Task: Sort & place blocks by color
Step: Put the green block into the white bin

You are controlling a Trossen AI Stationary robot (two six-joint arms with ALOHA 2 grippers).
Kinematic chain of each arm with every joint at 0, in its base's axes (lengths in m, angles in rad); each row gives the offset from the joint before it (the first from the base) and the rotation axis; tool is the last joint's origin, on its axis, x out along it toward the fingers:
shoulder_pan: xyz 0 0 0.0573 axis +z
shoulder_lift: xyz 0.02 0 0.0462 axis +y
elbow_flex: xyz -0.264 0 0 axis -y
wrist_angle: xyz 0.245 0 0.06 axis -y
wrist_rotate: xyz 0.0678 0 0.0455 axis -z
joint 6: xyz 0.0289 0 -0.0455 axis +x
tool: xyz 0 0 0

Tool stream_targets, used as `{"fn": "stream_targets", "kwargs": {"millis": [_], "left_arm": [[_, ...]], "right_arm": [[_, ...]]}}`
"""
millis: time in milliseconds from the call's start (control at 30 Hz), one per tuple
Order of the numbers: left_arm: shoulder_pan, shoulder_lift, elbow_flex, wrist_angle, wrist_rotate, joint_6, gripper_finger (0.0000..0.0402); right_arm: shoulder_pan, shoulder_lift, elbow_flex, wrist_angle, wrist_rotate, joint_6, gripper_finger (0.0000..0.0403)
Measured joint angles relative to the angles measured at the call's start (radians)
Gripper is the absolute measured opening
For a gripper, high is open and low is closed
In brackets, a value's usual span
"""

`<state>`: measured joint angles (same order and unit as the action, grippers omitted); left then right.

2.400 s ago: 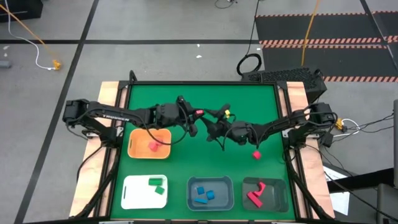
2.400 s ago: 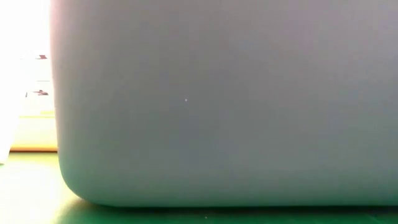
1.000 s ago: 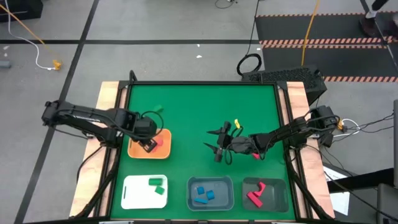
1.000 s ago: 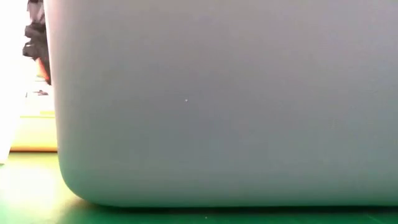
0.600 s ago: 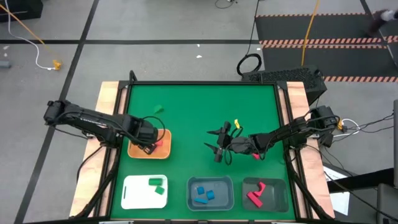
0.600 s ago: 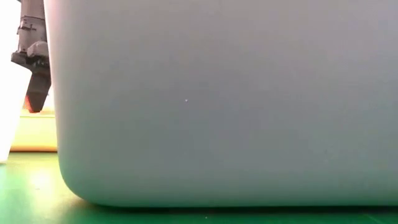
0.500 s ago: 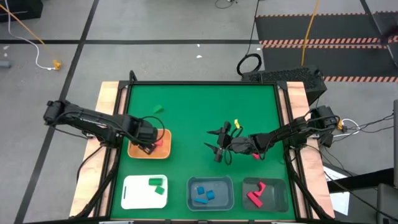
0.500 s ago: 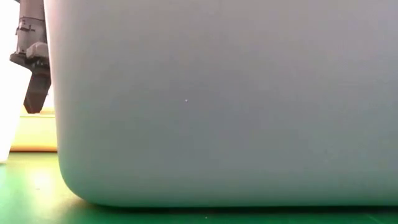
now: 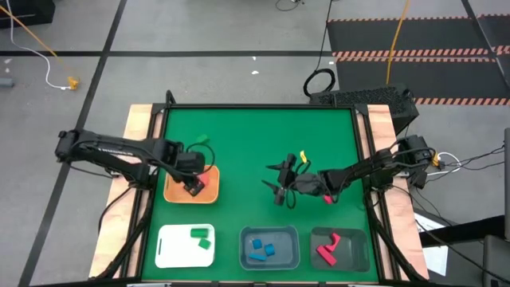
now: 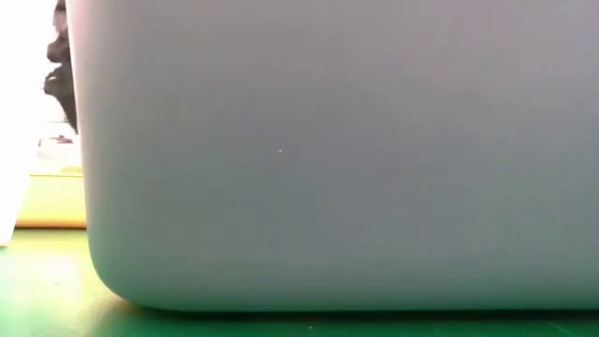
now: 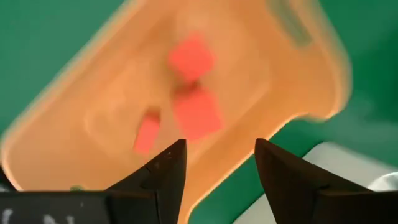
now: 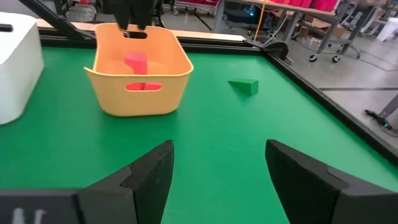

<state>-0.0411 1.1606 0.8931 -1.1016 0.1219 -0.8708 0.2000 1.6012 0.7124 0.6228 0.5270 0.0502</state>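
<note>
The green worktop [image 9: 255, 143] is carrying four trays: an orange tray [image 9: 177, 191] toward the left, and along the near edge a white tray [image 9: 171, 249], a grey-blue tray [image 9: 288, 253] and a dark grey tray [image 9: 355, 239]. The grey-blue tray's wall is filling almost all of the low view. The left arm is reaching over the orange tray, with the left gripper [image 9: 191, 188] hanging just above it, its fingers standing parted and holding nothing. Three red blocks [image 11: 196, 112] are lying in the orange tray below it. The right arm is stretching in from the right edge, and the right gripper [image 9: 278, 187] is hovering near the middle of the worktop with its fingers spread wide and empty. Two green blocks [image 9: 199, 234] are sitting in the white tray, blue blocks [image 9: 260, 249] in the grey-blue tray, red blocks [image 9: 327, 250] in the dark grey tray. One green block [image 12: 244, 86] is lying loose on the worktop beyond the orange tray, and one red block [image 9: 327, 198] is resting just beside the right arm
</note>
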Motion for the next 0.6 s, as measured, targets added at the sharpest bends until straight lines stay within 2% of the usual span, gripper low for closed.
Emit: {"fn": "stream_targets", "kwargs": {"millis": [133, 233, 333, 600], "left_arm": [[0.052, -0.001, 0.08, 0.003, -0.114, 0.07, 0.0195], [0.118, -0.001, 0.096, 0.01, -0.212, 0.136, 0.0195], [0.212, 0.001, 0.096, 0.025, -0.269, 0.227, 0.0198], [0.44, 0.105, 0.096, 0.182, -0.284, 0.512, 0.0198]], "right_arm": [[-0.024, 0.0, 0.0, 0.0, 0.0, -0.038, 0.0244], [-0.051, 0.0, 0.0, 0.001, 0.001, -0.047, 0.0244], [-0.083, 0.0, 0.0, 0.001, 0.0, -0.048, 0.0244], [-0.151, 0.0, 0.0, 0.0, 0.002, -0.077, 0.0244]]}}
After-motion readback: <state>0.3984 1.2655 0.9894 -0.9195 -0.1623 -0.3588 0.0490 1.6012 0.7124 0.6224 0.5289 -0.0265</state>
